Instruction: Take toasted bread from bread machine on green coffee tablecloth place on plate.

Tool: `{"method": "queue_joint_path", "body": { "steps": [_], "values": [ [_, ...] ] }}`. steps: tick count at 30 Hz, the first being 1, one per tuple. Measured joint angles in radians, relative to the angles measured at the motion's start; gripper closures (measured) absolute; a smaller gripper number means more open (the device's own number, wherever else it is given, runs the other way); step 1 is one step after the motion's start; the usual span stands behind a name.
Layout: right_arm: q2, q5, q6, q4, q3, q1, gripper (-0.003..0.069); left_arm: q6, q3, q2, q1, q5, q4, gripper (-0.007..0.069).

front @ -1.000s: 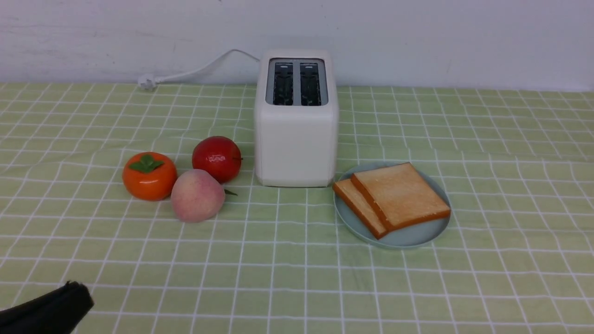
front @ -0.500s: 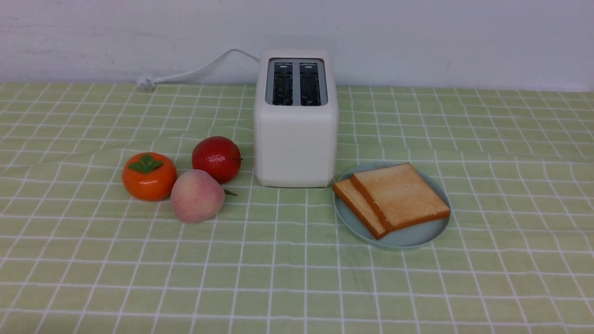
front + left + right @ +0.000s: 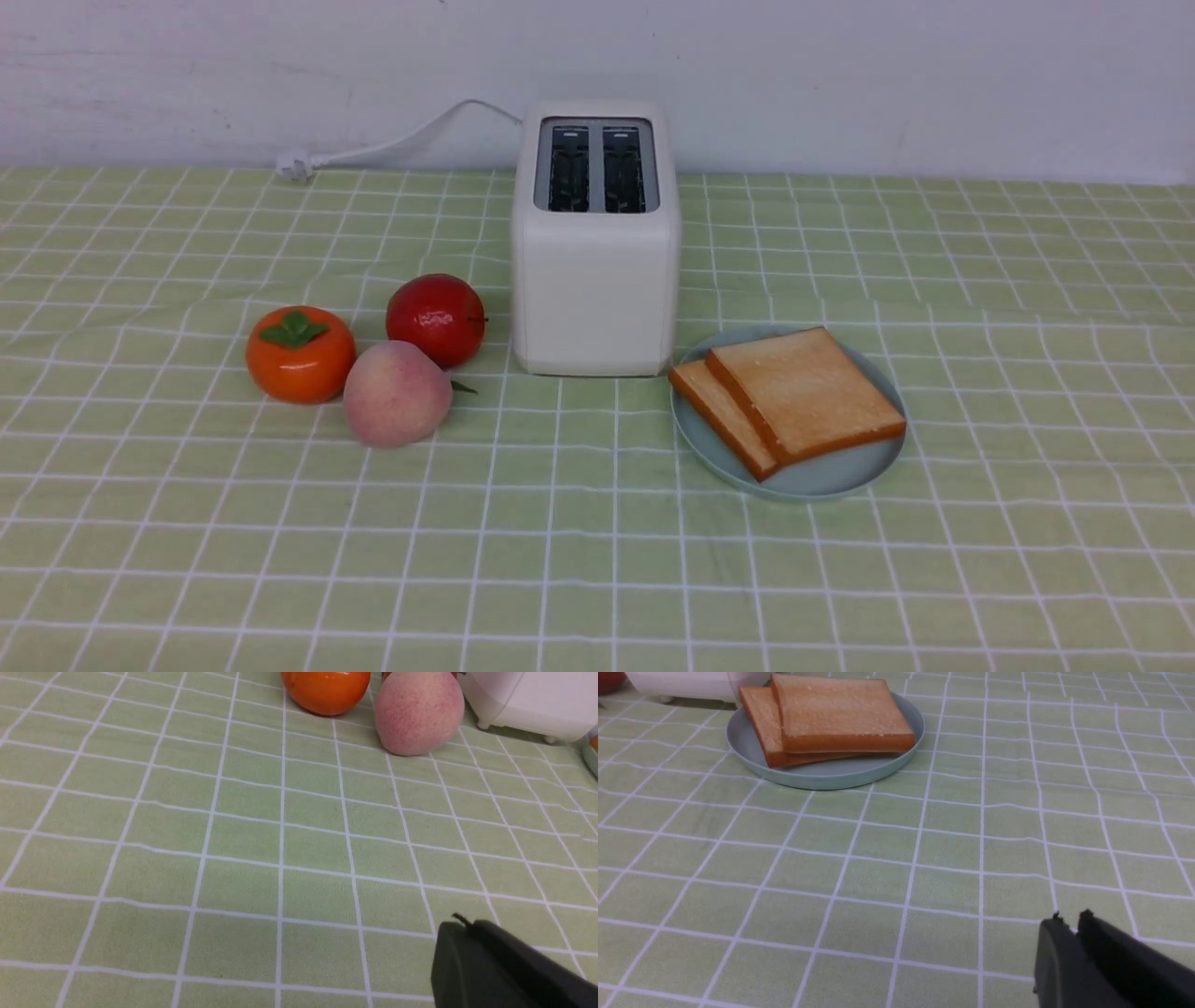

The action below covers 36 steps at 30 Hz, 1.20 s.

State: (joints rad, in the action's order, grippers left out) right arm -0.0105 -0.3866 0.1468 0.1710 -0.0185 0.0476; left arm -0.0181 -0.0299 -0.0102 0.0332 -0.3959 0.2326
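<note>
A staged breakfast bench, more test setup than lived-in kitchen.

You're looking at a bench draped in a green checked tablecloth [image 3: 597, 523], pushed against a bare white wall [image 3: 840, 75]. A white toaster [image 3: 595, 280] sits with its cord's plug [image 3: 297, 166] lying loose on the cloth, beside glossy, possibly artificial fruit [image 3: 397, 392]. No cupboards, sink or window show, so it's probably a lab or demo room.

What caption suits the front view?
Two toast slices stacked on a plate beside an empty toaster.
</note>
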Motion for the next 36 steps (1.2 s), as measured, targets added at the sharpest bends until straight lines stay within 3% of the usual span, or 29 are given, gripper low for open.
{"method": "queue_joint_path", "body": {
  "steps": [36],
  "values": [
    [0.0, 0.0, 0.0, -0.001, 0.0, 0.0, 0.0552, 0.0, 0.0, 0.0, 0.0, 0.0, 0.0, 0.0627]
  ]
}}
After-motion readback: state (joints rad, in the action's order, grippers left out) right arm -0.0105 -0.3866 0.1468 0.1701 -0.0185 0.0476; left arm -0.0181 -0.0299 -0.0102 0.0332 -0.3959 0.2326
